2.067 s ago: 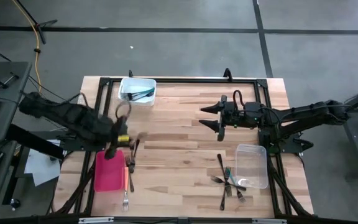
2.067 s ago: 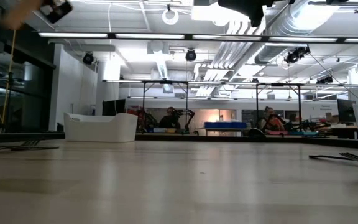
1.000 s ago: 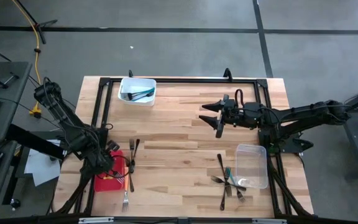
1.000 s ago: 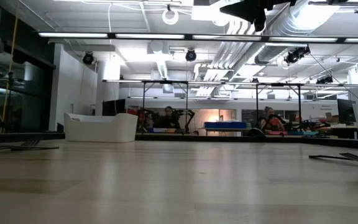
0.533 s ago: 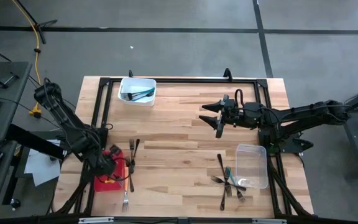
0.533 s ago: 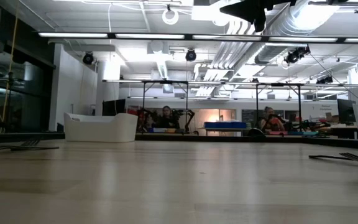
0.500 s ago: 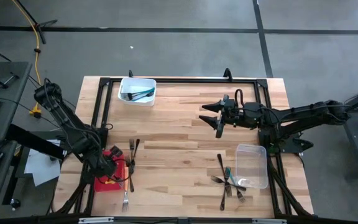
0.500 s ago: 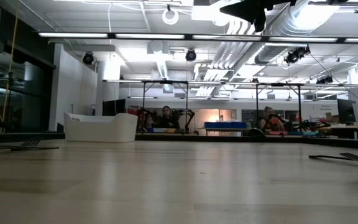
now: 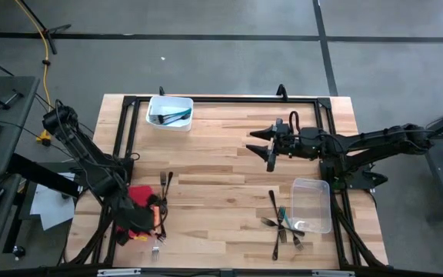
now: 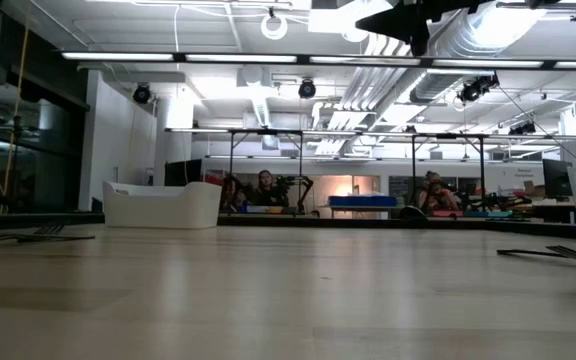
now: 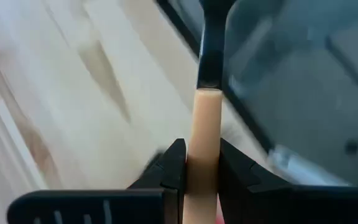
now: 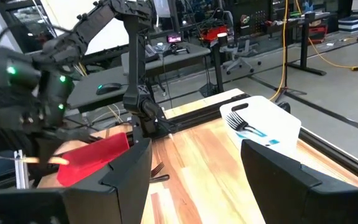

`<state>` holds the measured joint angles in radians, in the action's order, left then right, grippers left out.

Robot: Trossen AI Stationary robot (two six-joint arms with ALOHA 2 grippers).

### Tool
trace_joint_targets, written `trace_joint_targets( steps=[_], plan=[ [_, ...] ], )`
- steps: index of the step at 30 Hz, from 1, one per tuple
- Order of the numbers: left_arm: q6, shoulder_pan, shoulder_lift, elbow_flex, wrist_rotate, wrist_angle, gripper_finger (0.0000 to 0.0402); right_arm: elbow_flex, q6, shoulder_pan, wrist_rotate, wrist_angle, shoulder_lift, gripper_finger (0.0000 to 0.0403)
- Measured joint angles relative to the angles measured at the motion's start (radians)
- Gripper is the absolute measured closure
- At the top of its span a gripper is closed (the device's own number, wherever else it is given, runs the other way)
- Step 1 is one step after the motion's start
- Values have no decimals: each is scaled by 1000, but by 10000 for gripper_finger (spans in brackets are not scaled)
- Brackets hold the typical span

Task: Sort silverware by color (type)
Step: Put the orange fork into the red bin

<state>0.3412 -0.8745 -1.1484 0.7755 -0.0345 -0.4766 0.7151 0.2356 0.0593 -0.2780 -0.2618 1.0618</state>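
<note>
Clamped on an orange-handled utensil point(image 11: 203, 155), the left gripper point(image 9: 146, 215) hangs over the red tray point(image 9: 131, 218) at the table's point(image 9: 229, 165) near-left edge; the right gripper point(image 9: 266, 146) waits spread wide above mid-table. Held near its end, the utensil could pivot and drop. No writing is legible.

A white rectangular plastic tub point(image 10: 162, 204) stands far back on the pale wooden table point(image 10: 288, 300). Dark slim forks point(image 10: 553, 255) lie near its right edge, others point(image 10: 28, 236) at left.
</note>
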Motion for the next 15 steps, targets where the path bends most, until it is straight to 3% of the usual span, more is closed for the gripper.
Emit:
trace_joint_targets(
  steps=[5,15],
  plan=[
    [76,-4,-16,-1,-27,3,359,0,0,0,0,13,0,171],
    [64,-6,-135,-1,-29,61,359,0,0,0,0,18,0,171]
  ],
)
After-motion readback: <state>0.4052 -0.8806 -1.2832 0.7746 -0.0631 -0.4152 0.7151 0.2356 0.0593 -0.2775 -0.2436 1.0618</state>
